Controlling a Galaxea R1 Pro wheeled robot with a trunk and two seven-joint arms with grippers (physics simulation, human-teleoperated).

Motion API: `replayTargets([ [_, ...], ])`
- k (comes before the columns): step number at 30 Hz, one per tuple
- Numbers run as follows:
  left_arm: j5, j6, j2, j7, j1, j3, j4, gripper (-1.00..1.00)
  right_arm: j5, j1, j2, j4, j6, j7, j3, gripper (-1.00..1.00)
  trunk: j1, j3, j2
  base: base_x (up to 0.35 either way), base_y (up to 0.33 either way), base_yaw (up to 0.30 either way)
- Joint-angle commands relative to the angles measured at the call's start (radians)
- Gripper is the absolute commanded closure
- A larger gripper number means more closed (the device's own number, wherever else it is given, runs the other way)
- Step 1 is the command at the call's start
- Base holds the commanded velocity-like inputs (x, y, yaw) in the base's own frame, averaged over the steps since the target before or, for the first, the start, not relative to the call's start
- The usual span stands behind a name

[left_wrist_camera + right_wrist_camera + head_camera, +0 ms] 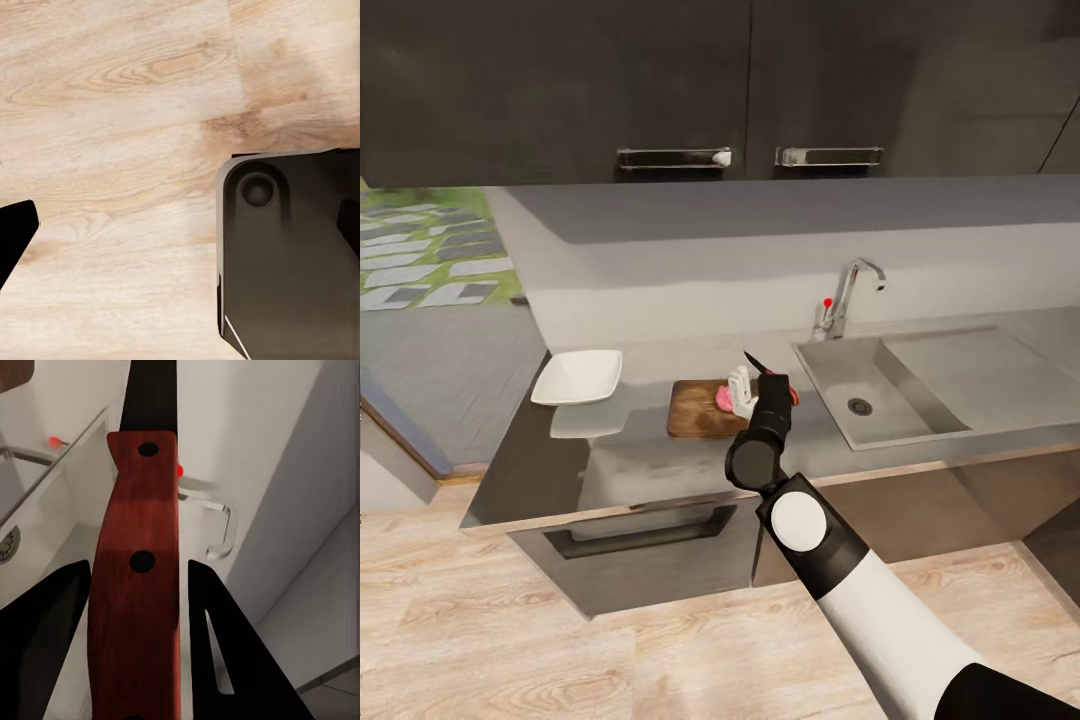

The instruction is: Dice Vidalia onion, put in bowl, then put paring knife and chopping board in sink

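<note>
Step in hand, by my reading: dicing. The right gripper [765,385] is closed on the paring knife [135,562] — reddish handle clamped between the dark fingers, blade pointing up and away above the chopping board [695,408]. The Vidalia onion [723,398] sits near the middle of the board, just beside the gripper; it looks pink and whole, no white cubes visible. The sink [880,385] lies to the right with nothing in the basin. The left gripper [180,225] hangs over the wood floor [112,90]; whether it is open I cannot tell.

Next move calls for tipping the blade down and lowering it onto the onion without knocking it off the board.

Count: one onion, one knife, one board, one bowl [577,376] — the bowl on the bench [660,465], left of the board.
</note>
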Motion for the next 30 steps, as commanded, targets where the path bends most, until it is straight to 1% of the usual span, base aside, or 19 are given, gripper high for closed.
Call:
replayTargets([
  [1, 0.009, -0.001, 0.001, 0.005, 0.000, -0.009, -0.002, -1.00, 0.010, -0.001, 0.000, -0.002, 0.002, 0.011, 0.002, 1.00, 0.001, -0.002, -0.002, -0.001, 0.197, 0.000],
  [6, 0.009, 0.000, 0.001, 0.005, 0.000, -0.008, -0.002, -1.00, 0.010, -0.001, 0.000, -0.006, 0.002, 0.011, 0.002, 1.00, 0.001, -0.002, -0.002, -0.001, 0.240, 0.000],
  [9, 0.009, -0.001, 0.001, 0.005, 0.000, -0.008, -0.003, -1.00, 0.010, -0.001, 0.000, -0.007, 0.001, 0.011, 0.003, 1.00, 0.001, -0.002, -0.002, 0.000, 0.116, 0.000],
  [30, 0.009, -0.001, 0.001, 0.005, 0.000, -0.008, -0.004, -1.00, 0.012, -0.001, 0.000, -0.019, 0.000, 0.012, 0.009, 1.00, 0.001, -0.002, -0.002, 0.000, 0.008, 0.000],
])
